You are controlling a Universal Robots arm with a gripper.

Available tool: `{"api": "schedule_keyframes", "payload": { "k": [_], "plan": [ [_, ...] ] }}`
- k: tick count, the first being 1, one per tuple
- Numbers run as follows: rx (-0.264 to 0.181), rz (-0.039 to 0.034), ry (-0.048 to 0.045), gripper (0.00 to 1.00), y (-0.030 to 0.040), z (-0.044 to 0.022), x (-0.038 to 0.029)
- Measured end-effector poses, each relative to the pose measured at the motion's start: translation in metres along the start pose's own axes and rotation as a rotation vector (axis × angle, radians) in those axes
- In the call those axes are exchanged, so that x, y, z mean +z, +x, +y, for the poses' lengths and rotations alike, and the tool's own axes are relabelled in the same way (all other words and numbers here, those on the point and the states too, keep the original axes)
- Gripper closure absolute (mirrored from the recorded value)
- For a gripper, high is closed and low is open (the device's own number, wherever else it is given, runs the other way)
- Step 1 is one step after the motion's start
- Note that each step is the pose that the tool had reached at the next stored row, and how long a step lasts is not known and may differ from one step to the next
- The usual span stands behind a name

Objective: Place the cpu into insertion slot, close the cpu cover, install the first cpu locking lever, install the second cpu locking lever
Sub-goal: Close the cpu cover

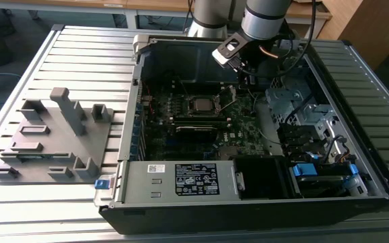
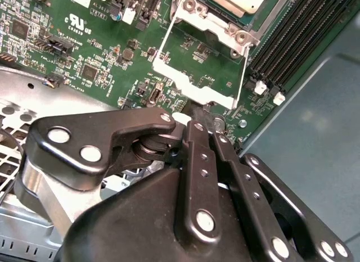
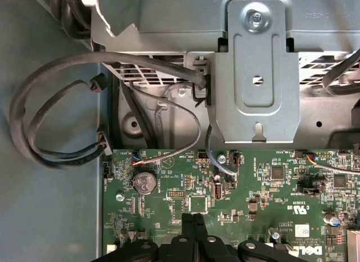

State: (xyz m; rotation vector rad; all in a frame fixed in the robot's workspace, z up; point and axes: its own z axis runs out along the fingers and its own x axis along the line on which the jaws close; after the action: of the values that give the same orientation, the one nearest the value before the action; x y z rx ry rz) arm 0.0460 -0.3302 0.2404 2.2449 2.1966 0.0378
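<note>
Gripper (image 2: 206, 125): fingers (image 2: 196, 139) were pressed together, with nothing between them. In the first wrist view the closed tips (image 3: 194, 218) showed only a thin seam and hung over the green motherboard (image 3: 264, 186), near a coin battery (image 3: 144, 182).

The cpu (image 1: 200, 105) lay flat in the insertion slot (image 2: 198, 17), silver top up. In the exterior view it sat near the middle of the board, to the exterior view's left of the gripper and apart from it. In the second wrist view the cpu (image 2: 236, 0) lay beyond the fingertips, with no contact.

The cpu cover (image 2: 187, 85) was open, swung up off the slot. Its silvery frame stood between the slot and the fingertips, and green board showed through its cut-out. The cover's near edge was just beside the tips; whether they touched could not be told.

Long black memory slots (image 2: 292, 40) ran beside the slot.

Surroundings: the open computer case (image 1: 181, 215) lay on a slatted metal table (image 1: 79, 50). A grey fixture block (image 1: 52, 136) sat on the table to the exterior view's left of the case. Black cables (image 3: 56, 71) looped beside a grey metal bracket (image 3: 256, 82) at the board's edge.
</note>
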Motion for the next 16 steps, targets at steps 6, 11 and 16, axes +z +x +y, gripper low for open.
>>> {"api": "schedule_keyframes", "payload": {
  "k": [6,11,16],
  "plan": [
    [0.000,0.0000,-0.0001,0.90,-0.0002,-0.0062,-0.0001],
    [0.000,0.0001,-0.0003,0.90,-0.0003,-0.0120,-0.0002],
    [0.000,0.0002,-0.0025,0.90,-0.0005,-0.0199,-0.0003]
  ]
}}
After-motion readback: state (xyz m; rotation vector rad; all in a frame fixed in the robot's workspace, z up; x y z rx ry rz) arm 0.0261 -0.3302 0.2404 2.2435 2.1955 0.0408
